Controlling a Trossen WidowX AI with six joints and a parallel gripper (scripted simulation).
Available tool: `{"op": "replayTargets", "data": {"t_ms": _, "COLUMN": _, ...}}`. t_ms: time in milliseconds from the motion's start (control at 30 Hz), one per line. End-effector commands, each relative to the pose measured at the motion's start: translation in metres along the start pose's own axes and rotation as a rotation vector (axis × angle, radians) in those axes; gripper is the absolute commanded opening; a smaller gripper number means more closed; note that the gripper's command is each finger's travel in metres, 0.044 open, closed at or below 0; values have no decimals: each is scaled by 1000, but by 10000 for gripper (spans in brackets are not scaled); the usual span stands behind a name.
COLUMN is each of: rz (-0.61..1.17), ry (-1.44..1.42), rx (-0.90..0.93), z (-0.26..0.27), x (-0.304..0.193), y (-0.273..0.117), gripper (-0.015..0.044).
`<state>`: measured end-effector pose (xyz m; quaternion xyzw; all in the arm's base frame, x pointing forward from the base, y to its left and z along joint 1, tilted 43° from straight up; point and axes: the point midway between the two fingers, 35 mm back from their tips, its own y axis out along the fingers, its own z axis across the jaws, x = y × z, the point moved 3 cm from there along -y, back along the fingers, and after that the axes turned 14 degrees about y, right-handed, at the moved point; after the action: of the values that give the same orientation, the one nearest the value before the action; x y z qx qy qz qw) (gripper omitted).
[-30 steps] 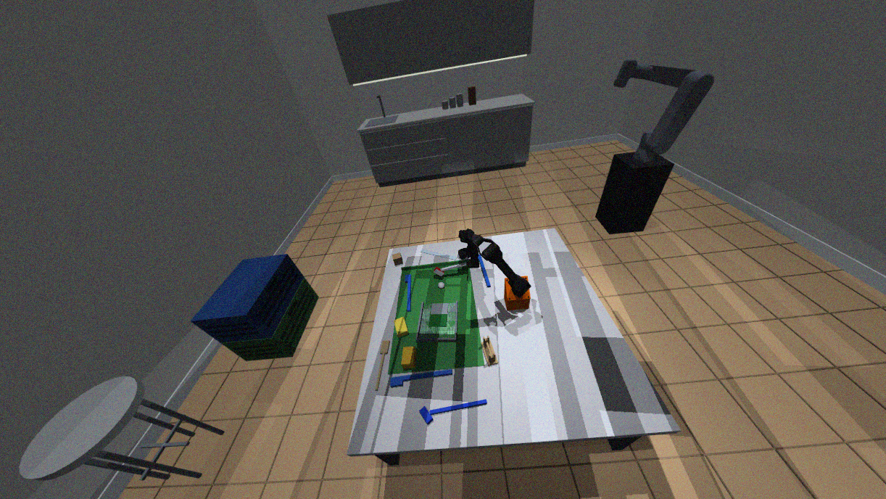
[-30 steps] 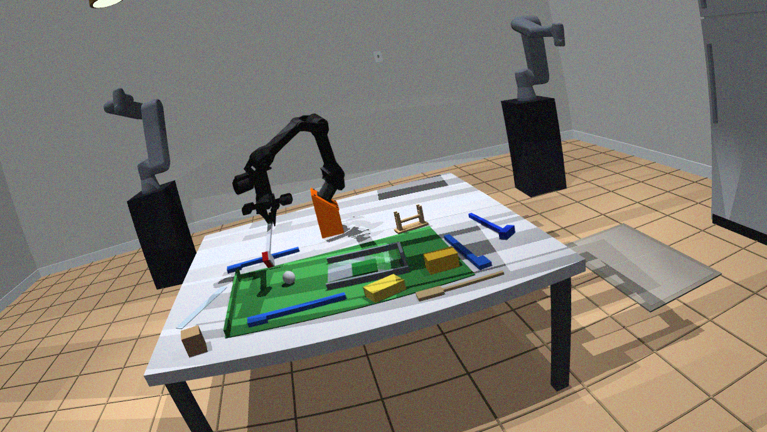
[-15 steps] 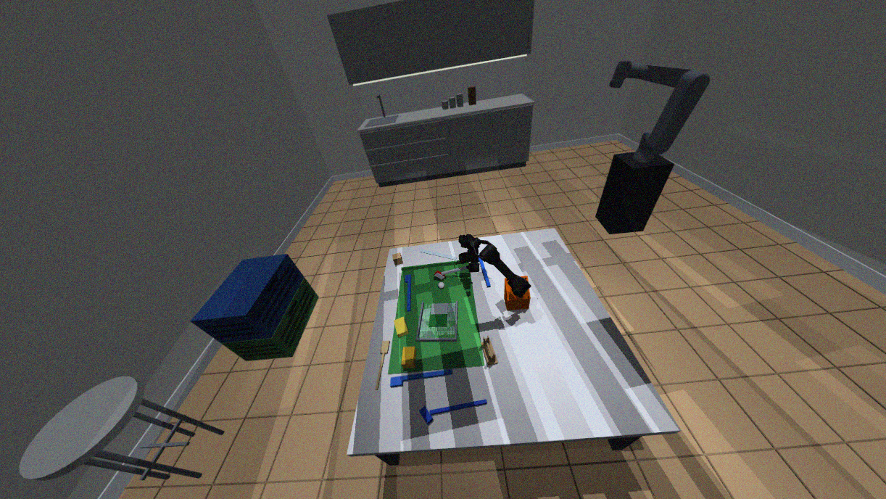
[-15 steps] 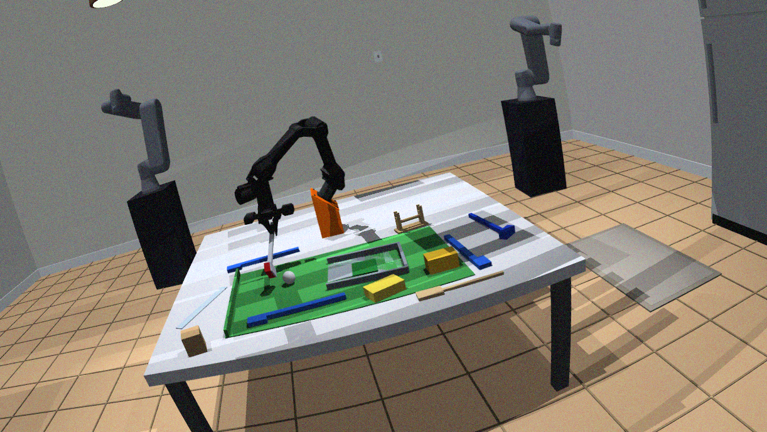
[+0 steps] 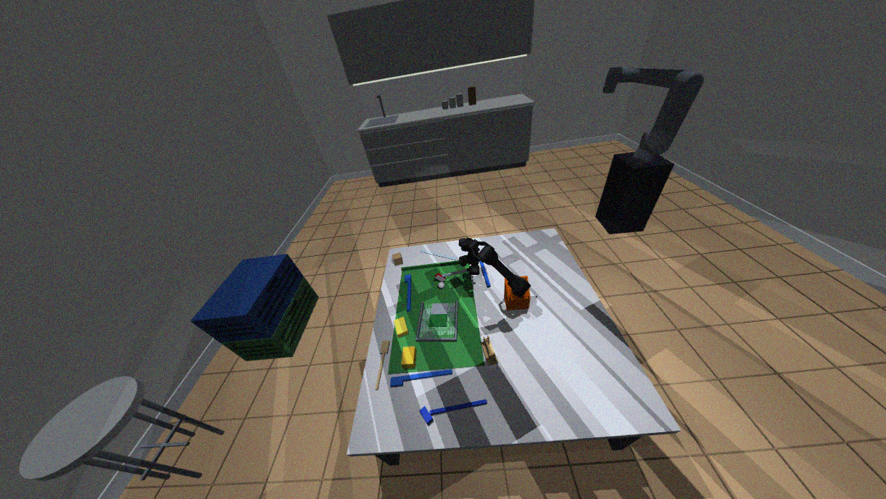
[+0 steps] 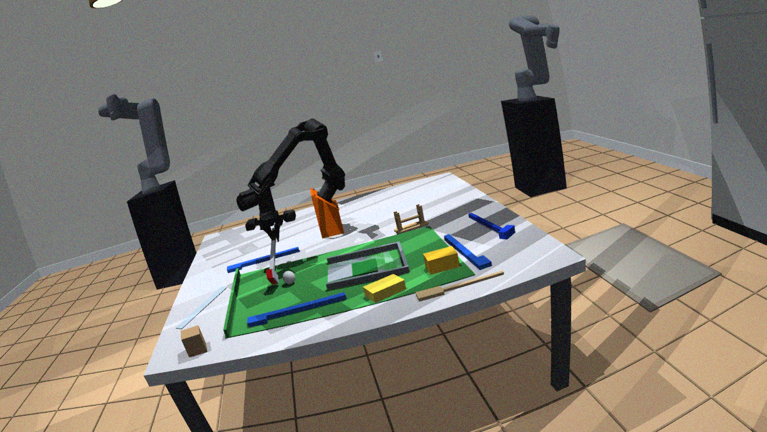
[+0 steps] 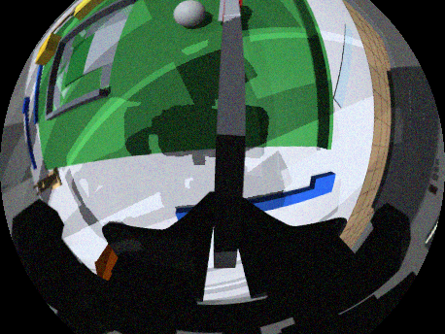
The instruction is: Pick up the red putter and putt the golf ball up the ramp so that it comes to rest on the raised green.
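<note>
My gripper [image 5: 472,270] [image 6: 273,233] [image 7: 222,197] is shut on the grey shaft of the red putter [image 6: 272,277] [image 5: 439,277] [image 7: 230,78], which hangs steeply down. Its red head is low over the green mat [image 6: 246,300], mostly cut off in the wrist view. The white golf ball [image 5: 441,285] [image 6: 289,277] [image 7: 189,13] rests on the mat close beside the head, on the ramp side, with a small gap showing in the exterior view. The grey ramp [image 6: 341,272] leads to the raised green [image 5: 438,320] [image 6: 364,267] [image 7: 77,60] inside grey walls.
Blue bars [image 6: 297,309] [image 5: 408,292] and yellow blocks [image 6: 384,287] [image 6: 440,260] lie around the course. A wooden rack [image 6: 410,218] [image 5: 489,350] stands by the mat. A green wall [image 6: 231,302] closes the ball's end. A brown block [image 6: 193,340] is near the table corner.
</note>
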<state>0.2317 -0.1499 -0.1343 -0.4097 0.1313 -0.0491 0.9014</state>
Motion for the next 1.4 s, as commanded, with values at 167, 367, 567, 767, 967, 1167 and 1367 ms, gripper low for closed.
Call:
{"op": "replayTargets", "data": {"t_ms": 167, "rz": 1, "ry": 0, "rx": 1, "z": 0, "x": 0, "y": 2, "gripper": 0}}
{"op": "replayTargets", "data": {"t_ms": 367, "rz": 1, "ry": 0, "rx": 1, "z": 0, "x": 0, "y": 2, "gripper": 0}}
{"op": "replayTargets", "data": {"t_ms": 567, "rz": -2, "ry": 3, "rx": 3, "z": -17, "x": 4, "y": 4, "gripper": 0}}
{"op": "replayTargets", "data": {"t_ms": 767, "rz": -4, "ry": 5, "rx": 6, "z": -28, "x": 6, "y": 5, "gripper": 0}}
{"op": "replayTargets", "data": {"t_ms": 967, "rz": -4, "ry": 5, "rx": 6, "z": -28, "x": 6, "y": 5, "gripper": 0}}
{"op": "replayTargets", "data": {"t_ms": 1167, "rz": 1, "ry": 5, "rx": 11, "z": -24, "x": 4, "y": 7, "gripper": 0}}
{"op": "replayTargets", "data": {"t_ms": 1367, "rz": -2, "ry": 8, "rx": 7, "z": 43, "x": -3, "y": 2, "gripper": 0}}
